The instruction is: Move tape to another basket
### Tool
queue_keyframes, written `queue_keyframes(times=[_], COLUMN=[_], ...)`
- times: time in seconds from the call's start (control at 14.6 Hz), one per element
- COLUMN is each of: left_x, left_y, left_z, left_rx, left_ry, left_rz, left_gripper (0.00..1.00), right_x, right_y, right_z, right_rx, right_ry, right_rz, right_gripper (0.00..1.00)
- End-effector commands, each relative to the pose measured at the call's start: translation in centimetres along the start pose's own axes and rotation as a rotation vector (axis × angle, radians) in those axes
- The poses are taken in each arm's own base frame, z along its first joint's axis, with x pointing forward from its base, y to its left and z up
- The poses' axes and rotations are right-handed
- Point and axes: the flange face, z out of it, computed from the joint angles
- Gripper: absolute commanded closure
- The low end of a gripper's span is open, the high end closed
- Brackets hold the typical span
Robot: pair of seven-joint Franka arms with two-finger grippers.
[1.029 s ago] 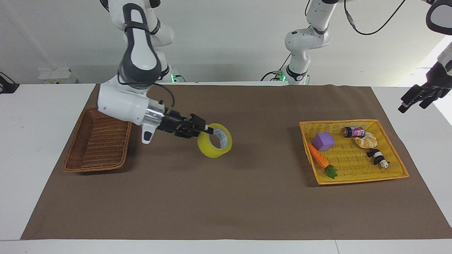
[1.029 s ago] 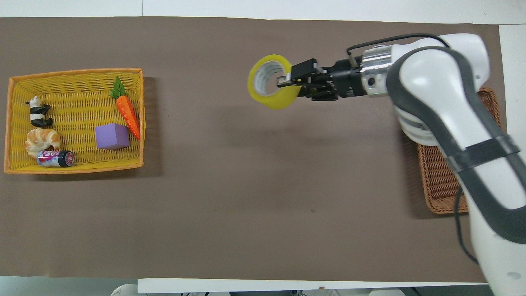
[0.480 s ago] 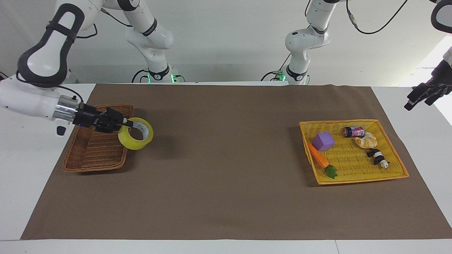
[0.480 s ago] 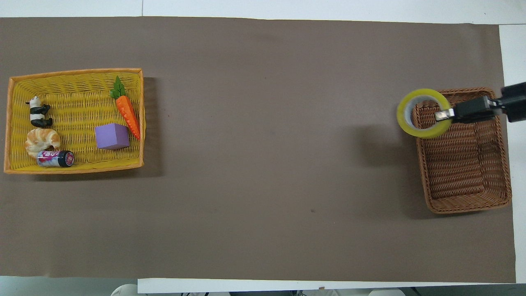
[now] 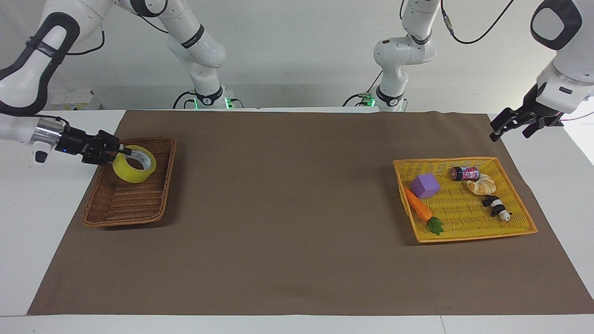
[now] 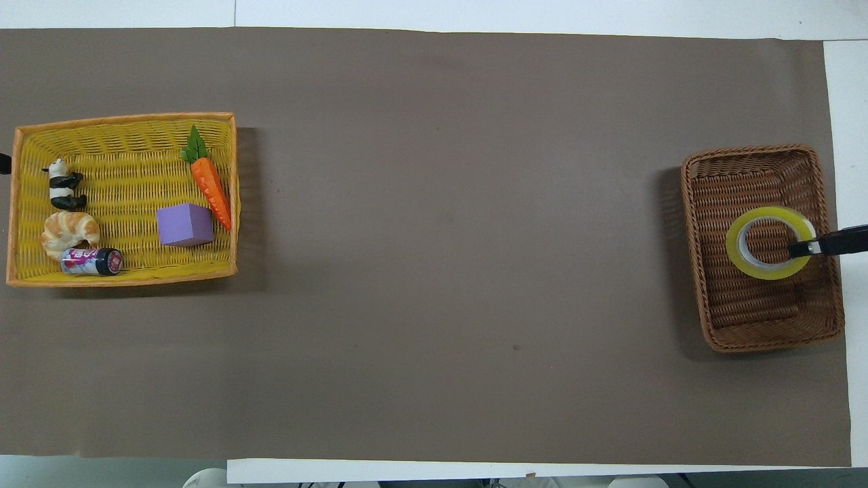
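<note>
The yellow tape roll [image 5: 134, 163] hangs tilted in my right gripper [image 5: 121, 150], which is shut on the roll's wall with one finger inside the core. The roll is over the inside of the brown wicker basket [image 5: 125, 206] at the right arm's end of the table. In the overhead view the tape [image 6: 770, 242] lies within the basket's rim [image 6: 753, 335], and the right gripper [image 6: 803, 247] comes in from the edge. My left gripper [image 5: 508, 125] waits in the air over the mat's edge at the left arm's end, holding nothing.
A bright yellow woven basket [image 5: 464, 237] at the left arm's end holds a purple cube [image 5: 424, 185], a carrot [image 5: 417, 208], a can [image 5: 465, 173], a croissant [image 5: 482, 186] and a panda figure [image 5: 496, 208]. A brown mat [image 5: 287, 222] covers the table.
My right gripper carried the tape from the middle of the mat toward the right arm's end, and it now hangs over the brown basket. My left gripper drifted slightly toward the mat.
</note>
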Motion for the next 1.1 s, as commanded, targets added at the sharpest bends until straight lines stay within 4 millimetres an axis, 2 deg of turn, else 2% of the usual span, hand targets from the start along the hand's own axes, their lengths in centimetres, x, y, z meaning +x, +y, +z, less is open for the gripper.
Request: queue_keyframes(times=[0.0, 0.21, 0.62, 0.75, 0.82, 0.96, 1.03], left_x=[-0.7, 0.2, 0.5, 0.2, 0.2, -0.3, -0.9], left_y=[2.3, 3.4, 3.5, 3.3, 3.2, 3.1, 3.2], left_z=[0.7, 2.7, 2.9, 2.7, 2.7, 1.7, 0.5], left_rx=[0.024, 0.061, 0.058, 0.053, 0.056, 0.060, 0.053], left_ry=[-0.033, -0.077, -0.074, -0.092, -0.091, -0.071, -0.047], left_rz=[0.042, 0.069, 0.070, 0.064, 0.064, 0.065, 0.065], left_gripper=[0.00, 0.00, 0.00, 0.00, 0.00, 0.00, 0.00], right_x=[-0.5, -0.8, -1.3, -1.3, -1.2, -0.7, -0.5], right_y=[0.8, 1.8, 2.8, 2.8, 2.9, 2.8, 2.7], right_z=[1.6, 2.5, 3.8, 3.9, 3.7, 3.8, 3.6], right_rx=[-0.005, -0.022, -0.066, -0.070, -0.094, -0.123, -0.144], right_ry=[-0.018, -0.013, -0.015, -0.019, -0.032, -0.048, -0.039], right_rz=[-0.030, -0.041, -0.058, -0.059, -0.069, -0.096, -0.105], right_gripper=[1.00, 1.00, 1.00, 0.94, 0.73, 0.00, 0.00])
